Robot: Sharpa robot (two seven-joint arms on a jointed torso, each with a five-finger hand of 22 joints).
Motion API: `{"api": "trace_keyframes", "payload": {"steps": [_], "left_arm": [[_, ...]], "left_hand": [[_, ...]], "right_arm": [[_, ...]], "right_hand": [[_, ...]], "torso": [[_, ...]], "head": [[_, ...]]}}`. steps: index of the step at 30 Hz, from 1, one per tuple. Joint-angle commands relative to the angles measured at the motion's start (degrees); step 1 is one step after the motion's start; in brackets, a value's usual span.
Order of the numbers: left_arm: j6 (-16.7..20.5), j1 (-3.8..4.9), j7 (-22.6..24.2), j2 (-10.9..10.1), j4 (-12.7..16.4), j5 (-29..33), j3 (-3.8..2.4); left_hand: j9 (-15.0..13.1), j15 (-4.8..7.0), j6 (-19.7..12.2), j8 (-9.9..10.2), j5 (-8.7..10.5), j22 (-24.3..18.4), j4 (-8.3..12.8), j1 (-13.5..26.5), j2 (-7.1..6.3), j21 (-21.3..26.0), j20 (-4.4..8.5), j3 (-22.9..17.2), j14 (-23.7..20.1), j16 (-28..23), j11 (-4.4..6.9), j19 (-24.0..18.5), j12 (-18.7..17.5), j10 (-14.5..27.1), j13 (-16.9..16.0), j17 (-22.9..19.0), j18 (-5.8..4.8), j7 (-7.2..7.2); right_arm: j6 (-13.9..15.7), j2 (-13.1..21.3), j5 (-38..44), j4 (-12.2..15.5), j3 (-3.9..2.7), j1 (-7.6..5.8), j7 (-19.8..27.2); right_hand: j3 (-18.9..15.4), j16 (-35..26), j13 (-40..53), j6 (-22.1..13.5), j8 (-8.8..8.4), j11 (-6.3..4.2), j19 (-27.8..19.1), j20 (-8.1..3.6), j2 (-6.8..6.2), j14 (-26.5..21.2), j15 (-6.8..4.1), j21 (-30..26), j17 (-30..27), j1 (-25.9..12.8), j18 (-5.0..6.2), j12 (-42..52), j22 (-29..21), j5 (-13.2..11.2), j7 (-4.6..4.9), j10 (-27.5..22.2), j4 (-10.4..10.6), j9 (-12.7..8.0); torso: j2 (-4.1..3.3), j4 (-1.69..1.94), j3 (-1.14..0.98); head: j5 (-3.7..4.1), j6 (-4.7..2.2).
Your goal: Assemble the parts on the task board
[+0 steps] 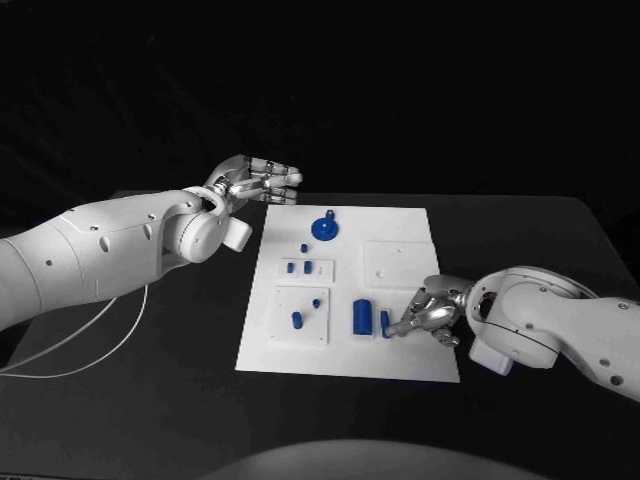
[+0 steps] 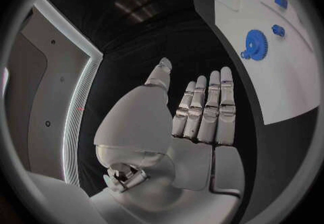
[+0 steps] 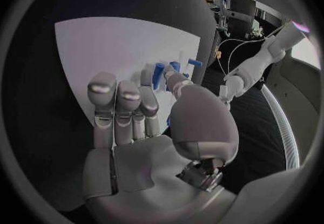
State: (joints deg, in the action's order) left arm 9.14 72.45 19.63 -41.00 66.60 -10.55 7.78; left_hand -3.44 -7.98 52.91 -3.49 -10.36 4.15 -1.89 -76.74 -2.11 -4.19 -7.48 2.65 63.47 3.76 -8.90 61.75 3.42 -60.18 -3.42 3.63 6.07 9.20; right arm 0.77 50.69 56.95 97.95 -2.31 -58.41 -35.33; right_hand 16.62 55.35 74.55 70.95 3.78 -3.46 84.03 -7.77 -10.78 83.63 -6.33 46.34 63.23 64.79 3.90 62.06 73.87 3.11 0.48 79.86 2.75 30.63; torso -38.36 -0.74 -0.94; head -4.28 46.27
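While the left hand (image 1: 263, 180) is hovering off the far left corner of the task board (image 1: 407, 300), fingers straight and holding nothing, the right hand (image 1: 428, 315) is touching a small blue part (image 1: 387, 324) near the board's near right edge; I cannot tell whether it grips it.

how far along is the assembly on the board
Early on. Some small blue pegs seem seated in the task board. The right hand is at a small blue part; its grip is unclear. The gear and cylinder lie loose; the left hand holds nothing.
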Motion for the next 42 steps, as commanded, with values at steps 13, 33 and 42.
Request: {"api": "trace_keyframes", "payload": {"steps": [13,33,42], "left_arm": [[-0.8,-0.04,0.3,0.1,0.0,0.0,-0.02],[-1.0,-0.07,0.3,0.0,0.0,0.0,0.0],[-1.1,-0.08,0.3,-0.1,0.0,0.0,0.01]], "left_hand": [[0.0,-0.15,0.5,-0.1,0.27,0.1,-0.2,0.0,-0.22,-0.2,-0.11,-0.1,0.1,-0.2,-0.09,0.1,-0.1,0.4,0.1,0.0,-0.35,-0.01],[0.0,-0.14,0.6,-0.1,0.25,0.1,-0.1,0.0,-0.07,-0.2,-0.11,0.0,0.2,-0.2,-0.09,0.1,-0.1,0.4,0.1,0.0,-0.35,0.01],[0.0,-0.15,0.5,-0.1,0.24,0.1,0.1,-0.1,0.18,-0.2,-0.11,0.0,0.1,-0.2,-0.09,0.1,-0.1,0.4,0.1,0.0,-0.35,0.03]], "right_arm": [[-3.1,0.6,-0.3,0.6,-0.01,0.42,1.5],[-0.3,-1.5,2.4,-1.6,0.0,0.9,-1.1],[-2.7,-2.2,2.5,-2.7,0.0,1.04,-1.5]], "right_hand": [[-0.9,-0.3,0.1,0.5,-0.05,-0.11,3.2,-0.2,0.16,0.1,-0.27,-0.3,0.2,0.6,-0.07,-0.4,0.1,-0.3,0.06,-0.3,0.9,0.0],[2.5,-0.5,0.2,0.8,-0.03,-0.44,3.2,-0.39,3.93,0.2,-0.46,-0.2,0.1,-2.4,-0.23,-0.3,0.1,-0.3,-0.41,0.1,-1.0,0.1],[3.3,-0.6,0.1,0.6,-0.08,-0.47,3.2,-0.36,4.14,0.2,-0.45,-0.3,0.1,-1.4,-0.26,-0.5,0.0,-0.2,-0.48,0.0,-2.4,0.4]], "torso": [[-0.03,0.09,0.08],[-0.03,0.09,0.02],[0.02,0.03,0.07]], "head": [[0.19,0.45],[-0.26,-0.07],[-0.09,-0.09]]}}
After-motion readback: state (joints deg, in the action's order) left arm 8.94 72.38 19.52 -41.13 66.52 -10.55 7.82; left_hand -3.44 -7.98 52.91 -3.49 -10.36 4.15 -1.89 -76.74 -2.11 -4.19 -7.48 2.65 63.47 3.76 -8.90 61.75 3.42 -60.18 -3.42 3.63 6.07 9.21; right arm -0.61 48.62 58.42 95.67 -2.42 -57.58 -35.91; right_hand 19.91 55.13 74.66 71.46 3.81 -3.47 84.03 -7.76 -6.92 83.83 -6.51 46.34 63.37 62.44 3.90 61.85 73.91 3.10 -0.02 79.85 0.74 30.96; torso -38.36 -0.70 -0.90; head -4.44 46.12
